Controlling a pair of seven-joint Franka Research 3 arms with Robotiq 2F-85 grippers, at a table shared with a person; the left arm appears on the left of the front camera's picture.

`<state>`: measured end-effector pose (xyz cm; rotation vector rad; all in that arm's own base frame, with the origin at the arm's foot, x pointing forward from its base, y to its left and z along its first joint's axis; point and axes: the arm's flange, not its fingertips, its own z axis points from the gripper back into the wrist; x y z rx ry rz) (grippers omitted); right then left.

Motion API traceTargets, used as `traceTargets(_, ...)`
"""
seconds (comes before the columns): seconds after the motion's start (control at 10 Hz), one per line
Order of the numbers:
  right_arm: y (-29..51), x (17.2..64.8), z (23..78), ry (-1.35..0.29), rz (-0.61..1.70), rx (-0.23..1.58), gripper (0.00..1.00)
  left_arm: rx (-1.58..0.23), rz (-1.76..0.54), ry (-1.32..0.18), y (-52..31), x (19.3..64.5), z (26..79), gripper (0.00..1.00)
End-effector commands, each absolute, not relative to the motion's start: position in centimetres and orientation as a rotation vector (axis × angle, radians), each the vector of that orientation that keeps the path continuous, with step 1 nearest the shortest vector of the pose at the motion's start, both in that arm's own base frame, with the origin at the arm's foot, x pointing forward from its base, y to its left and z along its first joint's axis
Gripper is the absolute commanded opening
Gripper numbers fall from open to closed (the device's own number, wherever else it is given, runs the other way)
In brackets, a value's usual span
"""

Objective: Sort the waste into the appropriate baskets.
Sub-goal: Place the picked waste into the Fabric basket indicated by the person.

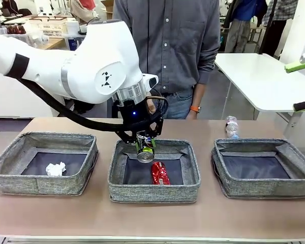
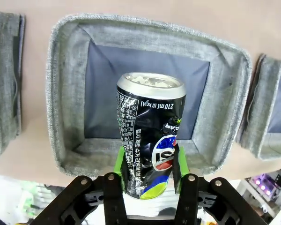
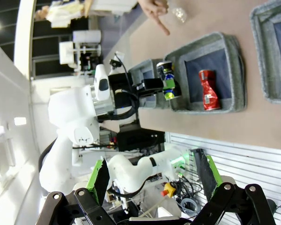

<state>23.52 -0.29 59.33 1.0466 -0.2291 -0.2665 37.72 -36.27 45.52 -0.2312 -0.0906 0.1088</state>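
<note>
My left gripper [image 1: 144, 141] is shut on a dark blue-black can [image 1: 145, 151] and holds it on its side above the middle basket [image 1: 153, 192]. In the left wrist view the green pads [image 2: 118, 161] clamp the can [image 2: 150, 131] low on its sides, over that basket [image 2: 61, 93]. A crushed red can [image 1: 160, 173] lies inside it. A crumpled white paper ball [image 1: 56, 169] rests in the left basket [image 1: 40, 184]. The right basket [image 1: 264, 187] holds nothing visible. A clear water bottle [image 1: 232, 126] lies on the table behind it. My right gripper [image 3: 152, 174] stands open, high off to the right [image 1: 301, 85].
A person in a grey shirt [image 1: 168, 46] stands at the far edge behind the middle basket, one hand [image 3: 157, 11] near the bottle [image 3: 179, 14]. Bare table runs in front of the baskets. A white table [image 1: 259, 81] stands at the back right.
</note>
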Motion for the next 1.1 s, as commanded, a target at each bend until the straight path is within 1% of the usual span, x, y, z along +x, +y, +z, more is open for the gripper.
traceTargets(0.0,-0.34,23.63,59.40,-0.239,-0.255,1.067,1.00,-0.213,0.120,-0.108,-36.70,37.44,46.33,0.43)
traceTargets(0.2,-0.34,23.63,59.40,-0.239,-0.255,1.067,1.00,-0.219,0.121,-0.098,-36.66,37.47,46.29,0.43)
traceTargets(0.3,-0.34,23.63,59.40,-0.239,-0.255,1.067,1.00,-0.206,0.110,-0.083,-36.70,37.46,46.25,1.00)
traceTargets(0.8,-0.34,23.63,59.40,-0.239,-0.255,1.067,1.00,-0.218,0.095,-0.085,-36.65,37.45,46.45,1.00)
traceTargets(1.0,-0.34,23.63,59.40,-0.239,-0.255,1.067,1.00,-0.238,0.067,-0.054,-36.69,37.57,47.06,1.00)
